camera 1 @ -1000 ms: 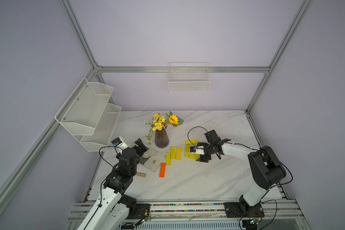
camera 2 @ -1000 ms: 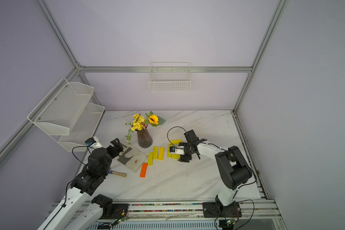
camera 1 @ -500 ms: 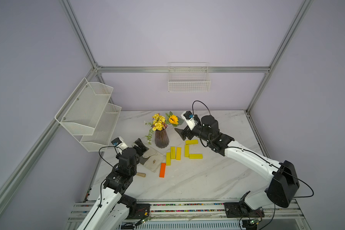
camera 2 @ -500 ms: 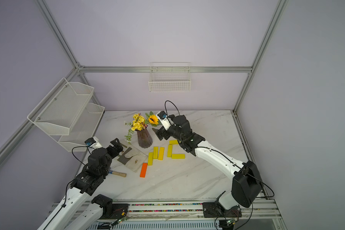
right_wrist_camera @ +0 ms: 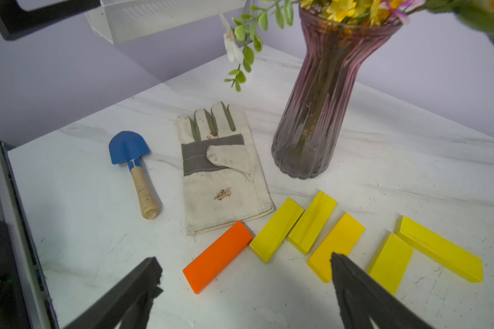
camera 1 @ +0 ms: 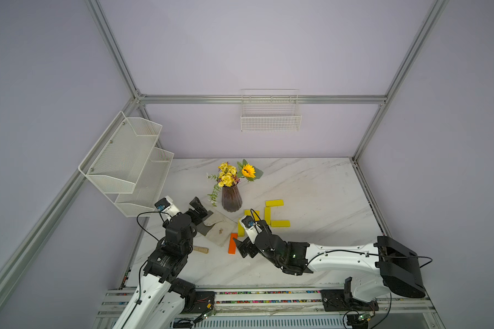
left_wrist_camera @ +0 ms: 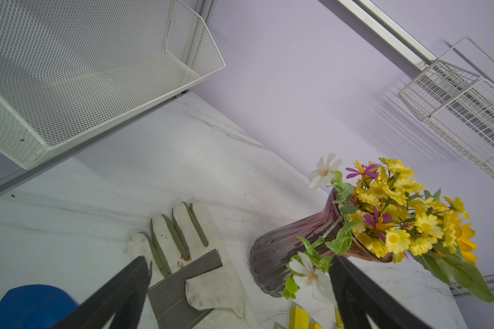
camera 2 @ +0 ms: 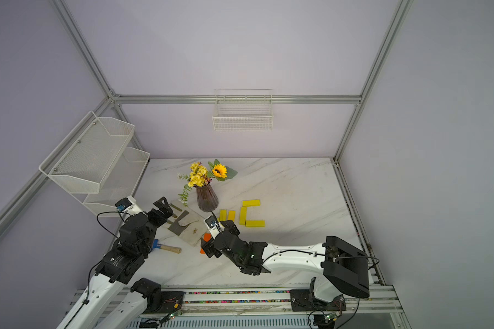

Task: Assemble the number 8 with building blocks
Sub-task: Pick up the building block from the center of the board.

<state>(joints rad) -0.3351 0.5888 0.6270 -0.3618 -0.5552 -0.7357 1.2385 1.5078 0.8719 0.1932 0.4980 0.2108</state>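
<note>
The orange bar (right_wrist_camera: 217, 256) is framed by the right gripper's (right_wrist_camera: 244, 259) open, empty jaws. Its pickup is judged underway; descent, then closure, is required.

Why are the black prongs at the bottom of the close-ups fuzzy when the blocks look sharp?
Right wrist view: the right gripper sits too near the lens and blurs, while the orange block is crisp. Left wrist view: the left gripper blurs; the wire basket throws streaky shadows on the wall. Both top views: even light, faint shadows.
</note>
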